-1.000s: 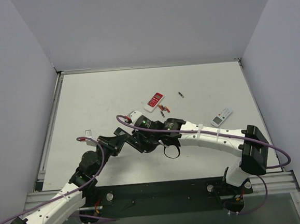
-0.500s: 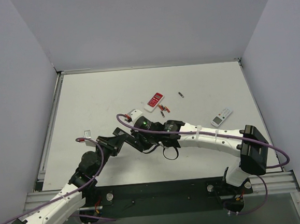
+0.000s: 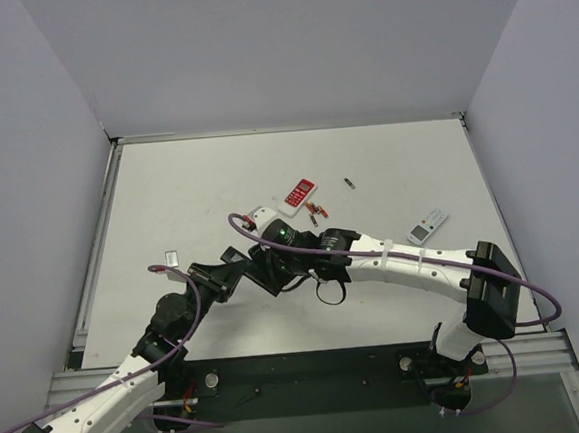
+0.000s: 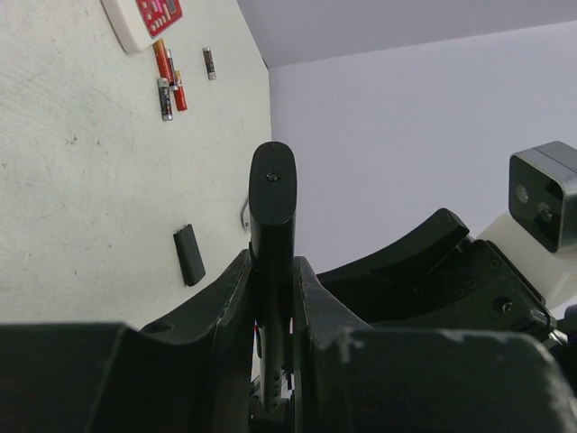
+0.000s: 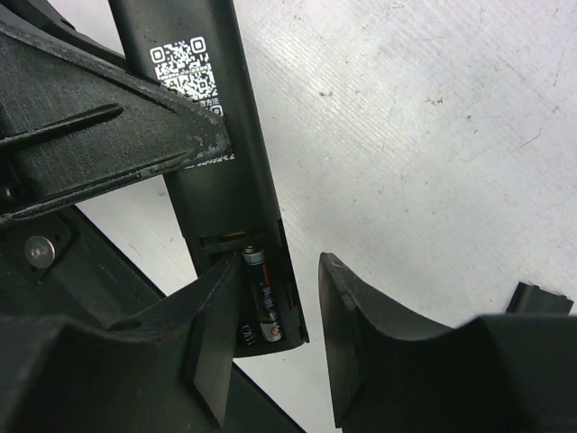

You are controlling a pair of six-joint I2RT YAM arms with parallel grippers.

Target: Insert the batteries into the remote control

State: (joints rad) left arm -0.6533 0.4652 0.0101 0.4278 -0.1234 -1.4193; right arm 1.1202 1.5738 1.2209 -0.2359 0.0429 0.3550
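Note:
My left gripper (image 4: 270, 267) is shut on the long black remote control (image 4: 272, 203), holding it edge-on above the table. In the right wrist view the remote (image 5: 203, 135) shows its back with a QR label and its battery bay open. One battery (image 5: 262, 302) lies in the bay, and a spring shows beside it. My right gripper (image 5: 279, 271) is open, its fingers either side of the bay end. Loose batteries (image 3: 314, 213) lie on the table by the red-and-white remote (image 3: 298, 193). In the top view the two grippers meet near the table's middle: left (image 3: 236, 271), right (image 3: 271, 273).
A lone battery (image 3: 349, 183) lies further back. A small white-grey remote (image 3: 428, 226) lies to the right. A small black cover (image 4: 189, 255) lies on the table near the held remote. A small pale piece (image 3: 170, 257) at the left is part of my left arm. Grey walls enclose the table.
My right wrist has shifted slightly toward the far side over the remote's end. The left arm has held still with the remote.

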